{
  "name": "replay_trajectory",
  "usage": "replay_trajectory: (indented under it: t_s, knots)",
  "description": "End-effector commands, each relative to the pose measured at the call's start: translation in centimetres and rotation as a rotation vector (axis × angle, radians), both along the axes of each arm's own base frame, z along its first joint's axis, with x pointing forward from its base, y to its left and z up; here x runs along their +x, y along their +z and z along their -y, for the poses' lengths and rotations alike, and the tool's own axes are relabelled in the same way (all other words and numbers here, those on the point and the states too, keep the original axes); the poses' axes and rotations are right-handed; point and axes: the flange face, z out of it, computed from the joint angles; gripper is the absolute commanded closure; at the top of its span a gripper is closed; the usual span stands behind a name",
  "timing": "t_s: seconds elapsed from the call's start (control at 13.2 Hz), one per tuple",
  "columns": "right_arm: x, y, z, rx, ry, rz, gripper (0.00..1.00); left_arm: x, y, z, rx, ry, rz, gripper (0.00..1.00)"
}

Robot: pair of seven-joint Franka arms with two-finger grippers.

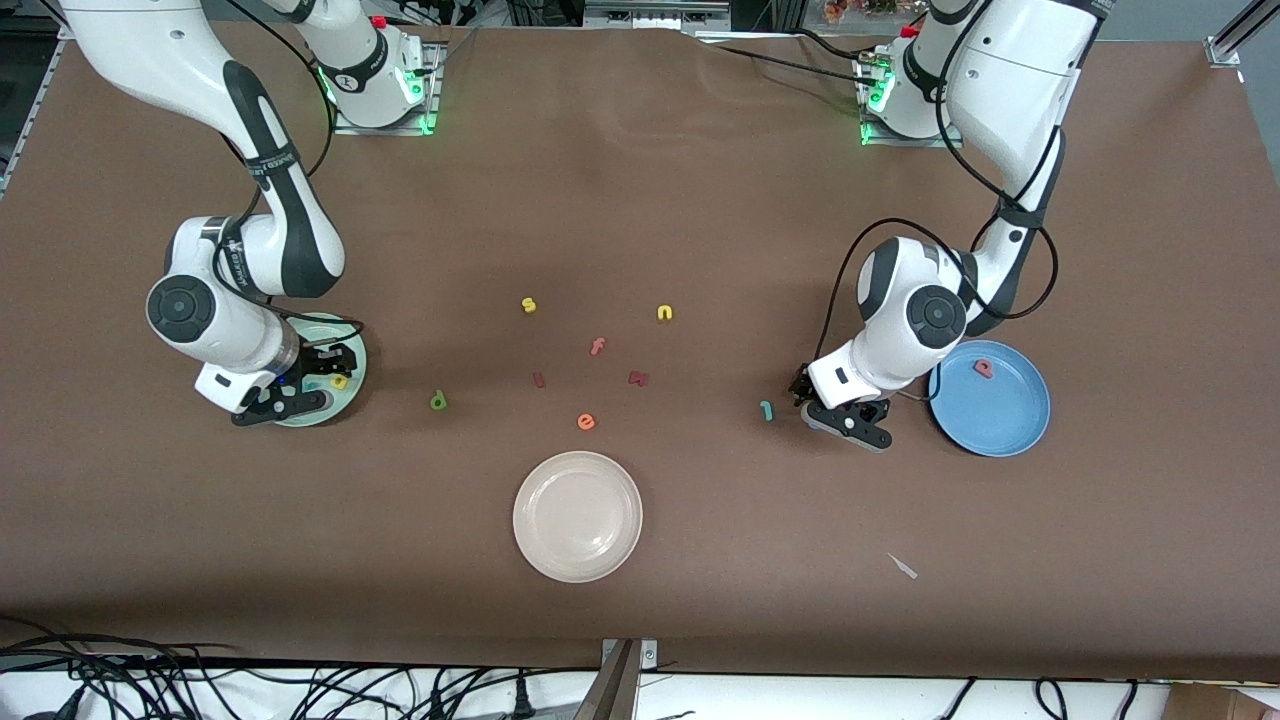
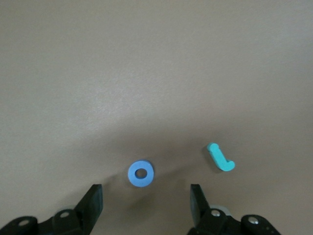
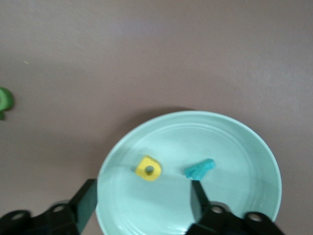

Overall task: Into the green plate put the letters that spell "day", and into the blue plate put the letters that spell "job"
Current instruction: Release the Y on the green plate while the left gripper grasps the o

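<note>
Nearest the front camera, close to the surface's [image 1: 700,600] front edge and about midway along it, lies a cream-white plate [image 1: 577,516], with a small pale scrap [image 1: 903,566] off toward the left arm's end. Farther from the camera, a loose group occupies the middle of the surface: an orange "e" [image 1: 586,422], two dark red letters [image 1: 539,379] [image 1: 638,378], a pinkish "f" [image 1: 597,347], a yellow "s" [image 1: 529,305] and a yellow "u" [image 1: 665,313]. The green "d" [image 1: 438,401] lies on the bare surface between this group and the green plate [image 1: 352,385], well apart from the plate. The green plate sits toward the right arm's end and holds the yellow "a" [image 3: 148,168] and the teal "y" [image 3: 199,169], lying side by side, apart. The right end effector [image 3: 144,203] hangs over this plate, fingers wide, holding nothing. The blue plate [image 1: 1000,425] sits toward the left arm's end and holds the pinkish-red "b" [image 1: 984,368]. The left end effector [image 2: 145,200] is low over the surface just beside that plate, fingers wide apart and empty; the blue "o" [image 2: 141,174] lies on the surface just ahead of the gap between them, and the teal "j" [image 2: 220,157] lies near it.
</note>
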Motion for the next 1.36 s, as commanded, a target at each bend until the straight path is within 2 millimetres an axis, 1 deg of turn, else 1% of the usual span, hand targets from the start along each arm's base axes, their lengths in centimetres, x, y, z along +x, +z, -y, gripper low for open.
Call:
replay_trajectory:
  t_s: [0.0,0.08,0.3,0.45,0.53,0.68,0.76,0.83,0.91,0.99,1.06,1.14,1.21,1.29]
  knots:
    - [0.6,1.5,-3.1,0.035,-0.025,0.015,0.00,0.6,-1.0,0.2,-0.004,0.012,0.020,0.25]
    - [0.7,1.6,-4.2,0.043,-0.037,0.019,0.00,0.4,-1.9,0.3,0.001,0.009,0.010,0.25]
    - [1.2,1.2,-7.6,0.066,-0.023,0.020,0.00,0.1,-2.5,0.8,0.002,0.002,0.009,0.31]
    - [1.7,0.4,-9.3,0.078,0.001,0.015,0.00,0.1,-3.1,0.8,0.004,0.002,0.009,0.33]
    - [1.6,0.1,-10.3,0.085,0.014,0.012,0.00,0.0,-3.3,1.1,0.005,-0.004,0.019,0.35]
    - [1.6,-0.6,-11.5,0.094,0.031,0.003,0.00,-0.1,-3.8,1.2,0.007,-0.005,0.018,0.41]
    - [1.9,-1.0,-12.5,0.103,0.044,0.004,0.00,0.0,-3.8,1.1,0.011,-0.006,0.020,0.46]
    - [2.1,-1.6,-13.0,0.107,0.052,-0.002,0.00,0.0,-3.8,1.0,0.012,-0.013,0.021,0.53]
    - [2.3,-2.0,-13.6,0.107,0.061,-0.002,0.00,0.0,-3.8,1.0,0.013,-0.013,0.021,0.73]
    - [2.3,-2.6,-14.2,0.107,0.071,-0.007,0.00,0.0,-3.8,0.9,0.014,-0.012,0.022,0.82]
    - [2.3,-3.1,-14.9,0.108,0.089,-0.013,0.00,0.0,-3.8,0.9,0.014,-0.014,0.022,0.87]
    - [2.2,-4.0,-14.7,0.101,0.096,-0.022,0.00,0.1,-3.8,0.8,0.014,-0.012,0.022,0.94]
    - [2.4,-4.3,-14.8,0.102,0.109,-0.022,0.00,0.1,-3.7,0.8,0.015,-0.015,0.024,1.00]
    - [2.6,-4.4,-14.8,0.103,0.125,-0.023,0.00,0.1,-3.6,0.8,0.014,-0.016,0.026,1.00]
